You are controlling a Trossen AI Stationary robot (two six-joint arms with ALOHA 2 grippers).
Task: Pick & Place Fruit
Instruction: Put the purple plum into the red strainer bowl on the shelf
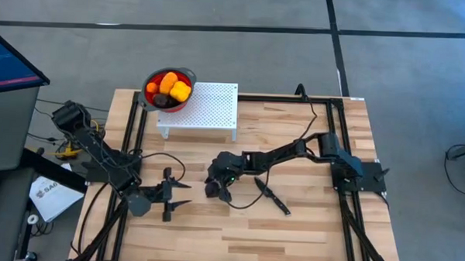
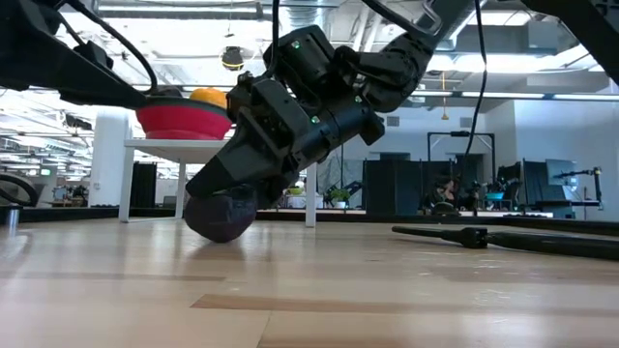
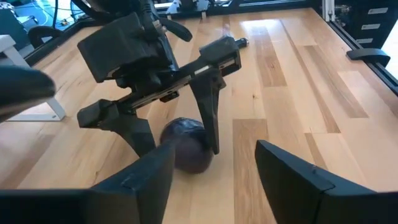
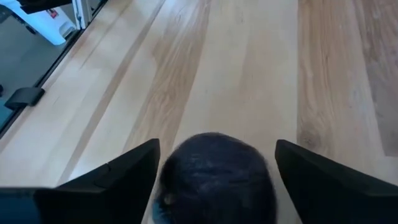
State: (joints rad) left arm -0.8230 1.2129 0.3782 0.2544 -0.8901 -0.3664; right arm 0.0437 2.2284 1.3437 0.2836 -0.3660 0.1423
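Near the middle of the wooden table (image 1: 307, 226), the right gripper (image 1: 215, 189) is tipped down over a dark purple fruit (image 3: 188, 144) that rests on the boards. Its two fingers (image 3: 208, 121) stand wide, one on each side of the fruit — in the right wrist view the piece (image 4: 214, 177) lies between them with a gap at either side, so nothing is clamped. The left gripper (image 1: 176, 200) hangs just beside it, fingers apart and empty, pointed toward the same fruit. A slim black-handled knife (image 1: 270, 195) lies flat on the table close to the right arm. At the far edge, a red colander (image 1: 169, 89) sits on the corner of a white perforated stand (image 1: 210, 108) — inside it are orange, yellow and dark pieces of fruit (image 1: 173, 87).
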